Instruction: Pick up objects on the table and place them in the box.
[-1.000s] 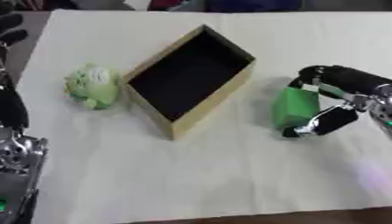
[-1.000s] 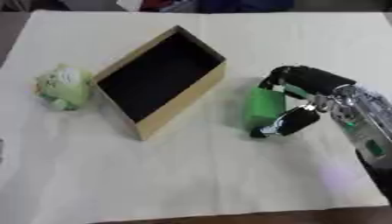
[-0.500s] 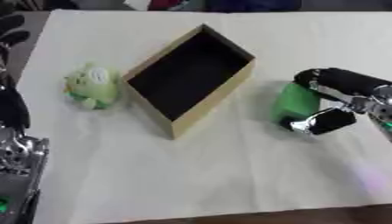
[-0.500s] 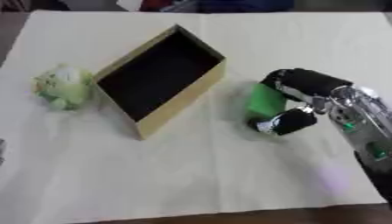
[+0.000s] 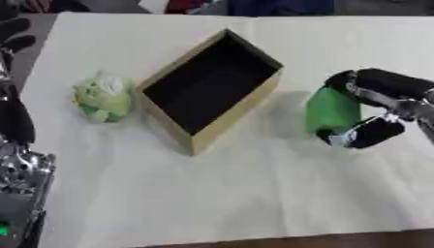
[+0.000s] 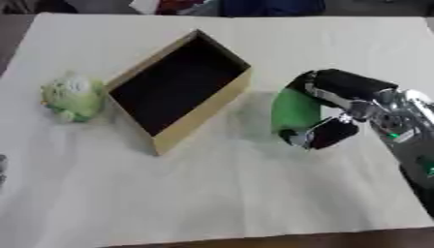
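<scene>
Two things sit outside the box point(image 5: 209, 91): a green object point(image 6: 294, 111) to its right, gripped by the right hand point(image 6: 335, 110), and a pale green toy point(image 5: 102, 95) just left of it.

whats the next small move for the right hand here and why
Probably lift the green object straight up off the table. The right hand already has its fingers and thumb curled round it, and it sits to the right of the open box, which shows nothing inside. Raising it first should let it clear the box wall before moving left.
</scene>
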Controlling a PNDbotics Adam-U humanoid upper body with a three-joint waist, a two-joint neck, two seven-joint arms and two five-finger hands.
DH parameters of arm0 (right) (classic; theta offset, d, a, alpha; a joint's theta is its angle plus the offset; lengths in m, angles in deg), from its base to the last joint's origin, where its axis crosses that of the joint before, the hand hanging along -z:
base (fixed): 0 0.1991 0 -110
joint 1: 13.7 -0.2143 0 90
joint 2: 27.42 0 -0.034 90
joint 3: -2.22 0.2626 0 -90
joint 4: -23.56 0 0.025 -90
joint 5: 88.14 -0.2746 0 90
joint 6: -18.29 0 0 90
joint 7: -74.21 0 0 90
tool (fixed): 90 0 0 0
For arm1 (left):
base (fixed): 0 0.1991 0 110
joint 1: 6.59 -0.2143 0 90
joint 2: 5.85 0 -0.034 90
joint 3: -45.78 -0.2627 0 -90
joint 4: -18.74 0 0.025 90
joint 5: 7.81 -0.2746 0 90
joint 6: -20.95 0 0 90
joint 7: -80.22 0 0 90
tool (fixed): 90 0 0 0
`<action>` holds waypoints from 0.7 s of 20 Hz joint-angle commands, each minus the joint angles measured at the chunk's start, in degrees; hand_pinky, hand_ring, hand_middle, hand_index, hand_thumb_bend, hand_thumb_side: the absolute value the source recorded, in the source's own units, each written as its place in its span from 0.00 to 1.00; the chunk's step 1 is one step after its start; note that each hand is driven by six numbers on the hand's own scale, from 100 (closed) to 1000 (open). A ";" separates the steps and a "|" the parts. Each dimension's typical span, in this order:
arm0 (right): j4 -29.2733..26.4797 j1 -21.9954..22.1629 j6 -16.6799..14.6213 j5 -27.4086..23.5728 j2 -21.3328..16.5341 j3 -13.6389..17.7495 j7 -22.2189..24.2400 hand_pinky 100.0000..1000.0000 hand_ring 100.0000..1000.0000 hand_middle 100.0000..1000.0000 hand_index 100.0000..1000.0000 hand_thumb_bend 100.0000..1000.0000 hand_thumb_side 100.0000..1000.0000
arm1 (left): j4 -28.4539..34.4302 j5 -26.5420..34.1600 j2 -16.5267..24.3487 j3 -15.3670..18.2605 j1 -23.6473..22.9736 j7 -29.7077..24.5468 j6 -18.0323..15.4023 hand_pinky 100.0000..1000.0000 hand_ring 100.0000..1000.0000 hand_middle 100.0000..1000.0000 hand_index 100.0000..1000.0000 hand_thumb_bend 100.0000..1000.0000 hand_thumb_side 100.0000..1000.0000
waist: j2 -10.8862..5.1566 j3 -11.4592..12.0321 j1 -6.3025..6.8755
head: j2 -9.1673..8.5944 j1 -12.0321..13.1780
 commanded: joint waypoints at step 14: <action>-1.76 -12.29 1.95 -7.10 3.55 1.72 0.42 0.92 0.92 0.58 0.80 0.00 0.09 | 0.90 0.40 0.97 -0.50 0.85 -0.71 -0.32 0.68 0.71 0.67 0.78 0.17 1.00 | -2.41 1.12 -0.25 | 0.53 -0.89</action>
